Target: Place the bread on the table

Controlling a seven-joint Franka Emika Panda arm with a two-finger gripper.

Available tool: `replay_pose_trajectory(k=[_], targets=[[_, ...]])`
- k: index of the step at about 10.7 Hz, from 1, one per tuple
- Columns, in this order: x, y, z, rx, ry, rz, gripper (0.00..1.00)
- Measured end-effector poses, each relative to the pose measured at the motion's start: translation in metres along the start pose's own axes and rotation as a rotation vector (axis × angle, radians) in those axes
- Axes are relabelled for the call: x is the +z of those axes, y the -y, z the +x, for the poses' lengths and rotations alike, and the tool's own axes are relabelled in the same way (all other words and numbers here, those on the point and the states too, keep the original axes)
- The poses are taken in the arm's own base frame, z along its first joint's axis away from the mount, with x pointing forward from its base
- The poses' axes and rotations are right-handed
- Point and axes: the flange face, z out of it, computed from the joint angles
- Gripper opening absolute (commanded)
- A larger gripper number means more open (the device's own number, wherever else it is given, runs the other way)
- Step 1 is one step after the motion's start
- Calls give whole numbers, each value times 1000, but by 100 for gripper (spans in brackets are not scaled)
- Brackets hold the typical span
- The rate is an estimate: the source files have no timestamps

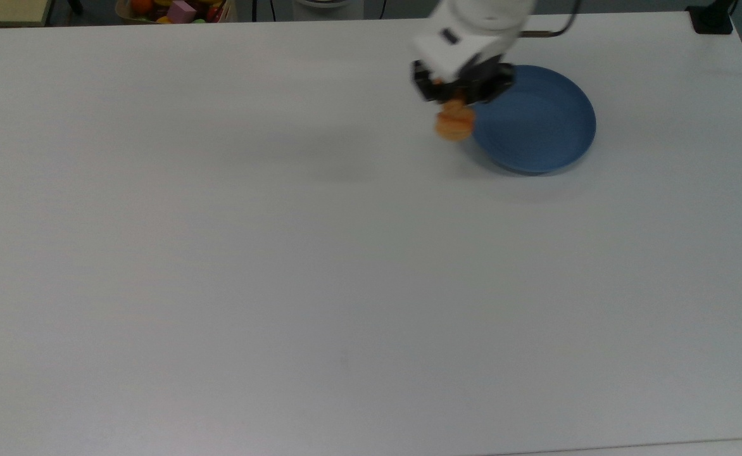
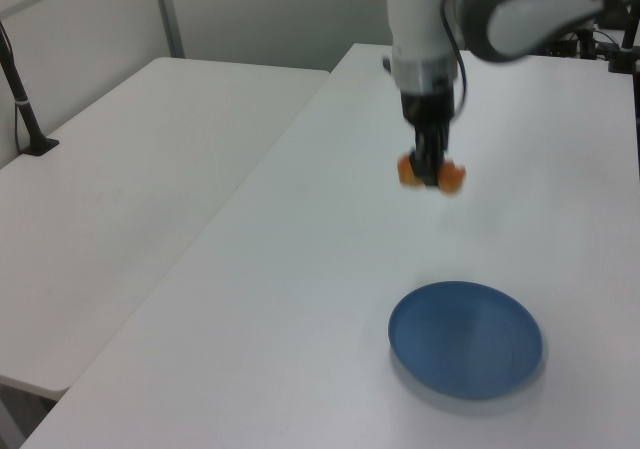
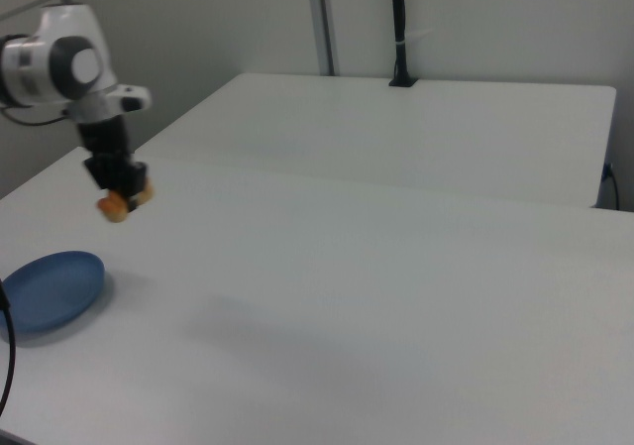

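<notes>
The golden-orange bread (image 1: 454,123) (image 2: 430,174) (image 3: 119,203) hangs in the air, well above the white table (image 1: 282,253) (image 2: 330,269) (image 3: 396,296). My gripper (image 1: 457,101) (image 2: 430,164) (image 3: 121,187) is shut on it, fingers pointing down. In the top view the bread sits just off the left rim of the blue plate (image 1: 535,126). The plate (image 2: 466,338) (image 3: 48,288) lies with nothing on it.
A second white table (image 2: 120,179) (image 3: 416,118) stands alongside. A box of colourful toys (image 1: 175,9) sits beyond the table's far edge in the top view. A black post (image 3: 398,29) rises from the neighbouring table, and a black block (image 1: 713,19) sits at the top view's upper right corner.
</notes>
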Motion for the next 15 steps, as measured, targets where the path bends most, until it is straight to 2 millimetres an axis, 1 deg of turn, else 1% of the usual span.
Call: replay_pose_trajectory(k=[1,2,3,4,5,6,7,8,9,10,11,13,14,15], targets=[[-7,-41,14,-7,-11,0,0],[-8,-83,25,-13,-16,-3,0],[-2,-122,34,-11,-6,-10,0],[10,-156,42,-10,10,-14,0],[24,-183,53,-4,1,-12,0],[40,-208,66,8,-29,-8,1],[60,-227,78,19,-49,-10,4],[82,-241,88,25,-65,-23,12],[102,-248,98,26,-80,-37,17],[122,-248,104,20,-85,-44,18],[137,-246,108,9,-82,-54,22],[154,-242,112,-13,-73,-79,39],[159,-242,113,-21,-66,-90,62],[164,-241,113,-33,-62,-107,64]])
